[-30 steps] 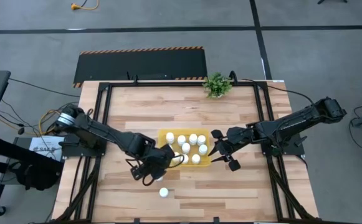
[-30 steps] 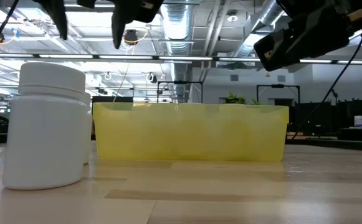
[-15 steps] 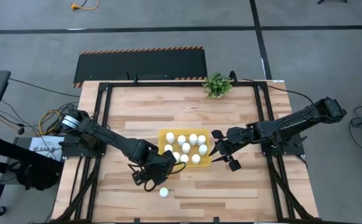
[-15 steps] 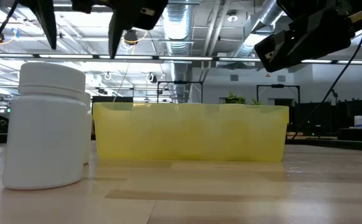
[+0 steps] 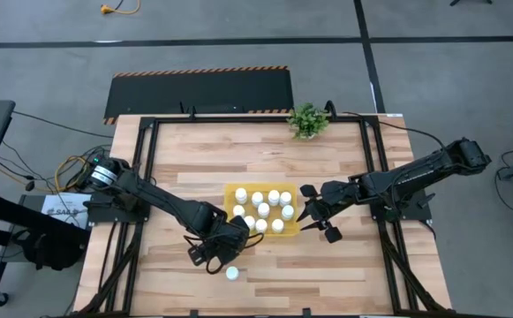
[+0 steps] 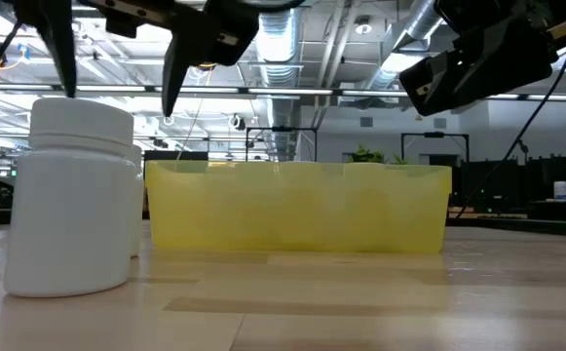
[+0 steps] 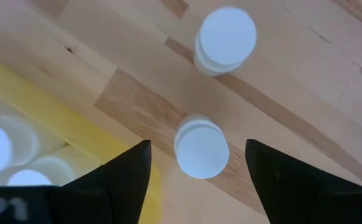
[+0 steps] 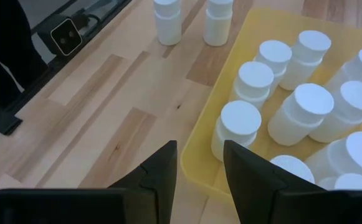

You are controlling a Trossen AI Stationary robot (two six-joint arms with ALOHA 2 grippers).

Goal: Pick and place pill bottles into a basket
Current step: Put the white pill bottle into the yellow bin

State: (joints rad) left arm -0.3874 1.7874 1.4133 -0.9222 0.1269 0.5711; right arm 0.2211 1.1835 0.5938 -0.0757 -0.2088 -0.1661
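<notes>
The yellow basket [image 5: 284,231] lies mid-table and holds several white pill bottles [image 5: 263,208], all standing upright. Two more bottles stand on their bases on the wood near its front left corner. One [image 7: 200,149] is straight below my left gripper [image 7: 197,146], which is open and points down, with a finger to each side above the cap and clear of it. The other [image 5: 232,274] stands nearer the front edge. My right gripper [image 8: 199,155] hangs open above the basket's right rim [image 8: 200,168], with nothing between its fingers.
A small green potted plant [image 5: 307,120] stands at the table's far edge. Black frame rails [image 5: 150,150] run along the left, right and far sides. Bare wood lies in front of the basket [image 6: 292,210] and to its left.
My left gripper has moved from the basket's near left corner toward the table's near edge and has come down over the bottle standing there. Its fingers have stayed open. The bottles and the basket have not moved.
</notes>
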